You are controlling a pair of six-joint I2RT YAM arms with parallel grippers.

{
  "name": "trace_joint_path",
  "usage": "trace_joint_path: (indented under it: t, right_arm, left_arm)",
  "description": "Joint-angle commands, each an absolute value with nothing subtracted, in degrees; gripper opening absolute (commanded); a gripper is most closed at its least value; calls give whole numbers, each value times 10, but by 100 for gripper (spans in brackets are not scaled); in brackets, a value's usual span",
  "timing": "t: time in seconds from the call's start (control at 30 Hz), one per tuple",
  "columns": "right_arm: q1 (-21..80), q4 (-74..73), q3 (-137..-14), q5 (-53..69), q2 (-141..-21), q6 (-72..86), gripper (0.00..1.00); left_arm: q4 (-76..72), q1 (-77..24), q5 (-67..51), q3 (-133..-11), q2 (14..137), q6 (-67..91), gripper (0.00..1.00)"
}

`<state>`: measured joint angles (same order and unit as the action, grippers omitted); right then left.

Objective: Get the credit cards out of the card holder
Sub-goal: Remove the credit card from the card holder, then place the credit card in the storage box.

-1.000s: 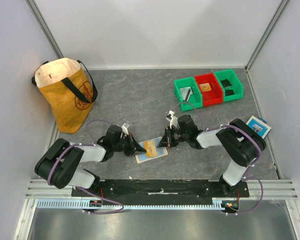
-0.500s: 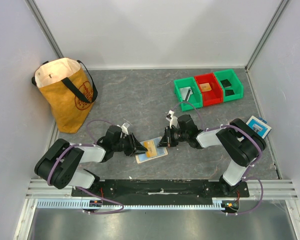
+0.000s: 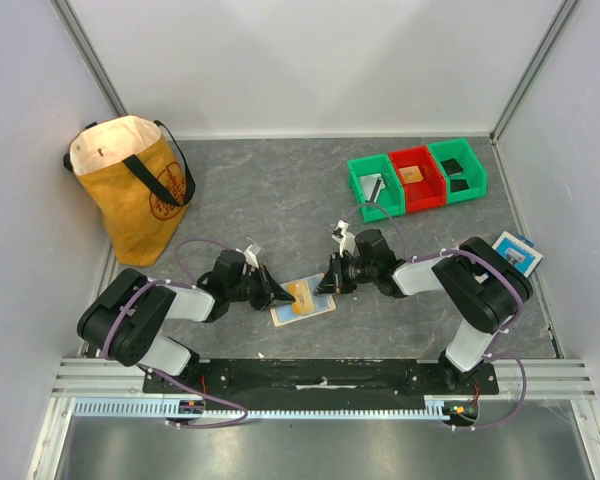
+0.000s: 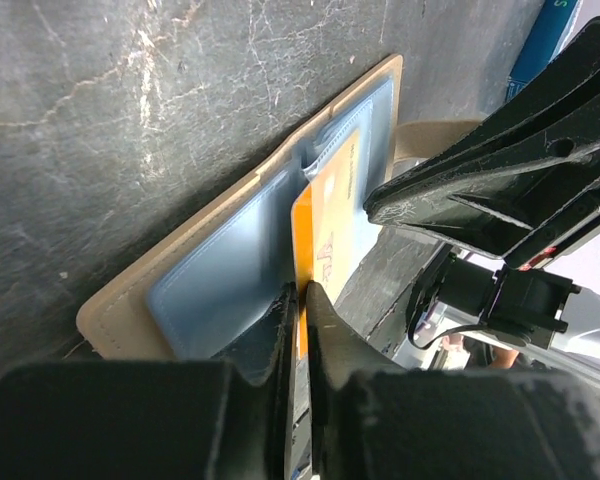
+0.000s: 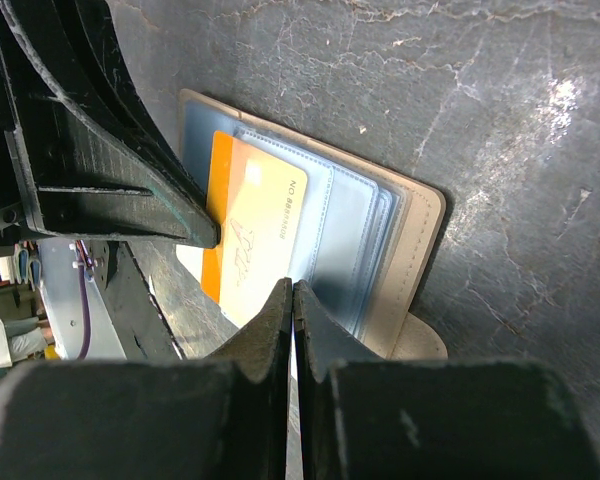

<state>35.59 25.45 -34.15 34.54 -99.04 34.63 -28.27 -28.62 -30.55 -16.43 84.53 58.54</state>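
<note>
Centrally, the flat tan folding card holder with pale blue pockets [image 5: 417, 248] lies open on the dark grey marbled tabletop [image 3: 280, 190], between the arms. The left gripper [image 4: 300, 292] is closed to a sliver on the protruding orange-tan plastic credit card [image 4: 330, 230]. The right gripper [image 5: 292, 286], jaws pressed together, bears on the blue pocket; whether it nips anything cannot be told. Advisable: draw the card flat along the pocket while the holder stays pinned. White panels wall the cell; a yellow tote bag [image 3: 130, 190] and green and red bins [image 3: 410, 153] stand well apart.

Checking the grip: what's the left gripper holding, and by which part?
The left gripper pinches the orange card by its protruding edge; the card sits partly in the card holder.
</note>
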Motion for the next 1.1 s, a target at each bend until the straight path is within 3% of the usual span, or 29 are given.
trace_joint_path:
  t: [0.0, 0.03, 0.47, 0.83, 0.93, 1.07]
  right_arm:
    - [348, 209, -333, 301, -991, 322, 7]
    - [347, 210, -333, 301, -991, 321, 7]
    - [347, 205, -338, 287, -985, 322, 8]
    - [346, 178, -364, 272, -919, 331, 13]
    - [347, 185, -365, 272, -891, 348, 22]
    - [350, 249, -345, 279, -844, 401, 46]
  left_arm:
    - [-307, -287, -303, -156, 839, 589, 6]
    - [-307, -287, -302, -154, 835, 590, 2]
    - [-161, -273, -235, -106, 664, 575, 2]
    - [-41, -271, -146, -77, 411, 589, 2]
    - [-39, -270, -132, -67, 342, 608, 2]
    - [-57, -271, -118, -54, 271, 637, 2]
